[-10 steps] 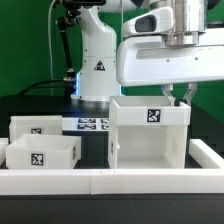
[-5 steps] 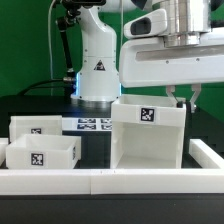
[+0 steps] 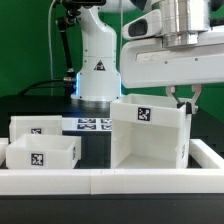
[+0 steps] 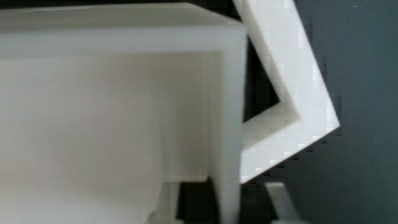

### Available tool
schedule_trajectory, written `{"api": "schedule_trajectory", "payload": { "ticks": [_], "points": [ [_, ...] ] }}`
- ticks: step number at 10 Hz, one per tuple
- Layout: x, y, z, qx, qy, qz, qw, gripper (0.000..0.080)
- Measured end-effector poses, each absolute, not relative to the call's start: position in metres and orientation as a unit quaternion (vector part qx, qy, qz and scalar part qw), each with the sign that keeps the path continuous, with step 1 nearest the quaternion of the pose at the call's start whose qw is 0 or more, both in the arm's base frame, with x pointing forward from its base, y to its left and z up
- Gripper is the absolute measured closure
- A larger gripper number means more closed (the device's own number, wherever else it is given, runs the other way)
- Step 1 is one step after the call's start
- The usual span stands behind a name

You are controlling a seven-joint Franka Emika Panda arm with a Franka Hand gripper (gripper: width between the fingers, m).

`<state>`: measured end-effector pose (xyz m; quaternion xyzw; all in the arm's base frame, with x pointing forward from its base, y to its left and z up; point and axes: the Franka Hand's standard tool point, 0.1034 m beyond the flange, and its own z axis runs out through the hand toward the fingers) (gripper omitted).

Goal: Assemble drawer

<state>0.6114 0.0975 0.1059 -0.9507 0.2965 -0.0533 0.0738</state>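
Observation:
The drawer's tall white housing [image 3: 150, 140] stands on the black table at the exterior view's right, slightly turned, with a tag on its upper front. My gripper [image 3: 186, 98] is above its right wall, one finger on each side of it. In the wrist view the thin wall [image 4: 228, 110] runs between my dark fingers [image 4: 267, 206], and my gripper [image 4: 228, 206] is shut on it. Two open-topped white trays stand at the exterior view's left, one behind [image 3: 35, 126] and one in front [image 3: 42, 153], each with a tag.
A long low white border rail [image 3: 110, 182] runs along the front and up the right side [image 3: 207, 152]; its angled piece shows in the wrist view [image 4: 294, 90]. The marker board [image 3: 90, 125] lies behind the trays. The arm's white base [image 3: 97, 60] stands at the back.
The housing has turned. My gripper has stayed on the right wall.

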Motion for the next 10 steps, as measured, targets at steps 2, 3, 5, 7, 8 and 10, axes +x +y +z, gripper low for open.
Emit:
{"api": "schedule_trajectory", "payload": {
  "ticks": [2,3,5,7,8,10],
  "points": [
    [0.6126,0.1008,0.1071,-0.933,0.346,-0.05,0.081,0.0757],
    [0.6137,0.1045,0.1059,-0.918,0.386,-0.047,0.084,0.0755],
    [0.616,0.1043,0.105,-0.895,0.436,-0.051,0.087,0.0754],
    [0.6168,0.1011,0.1052,-0.873,0.477,-0.048,0.089,0.0754],
    [0.6171,0.1007,0.1055,-0.87,0.482,-0.048,0.089,0.0753],
    [0.6177,0.0974,0.1052,-0.837,0.538,-0.041,0.094,0.0752]
  ]
}}
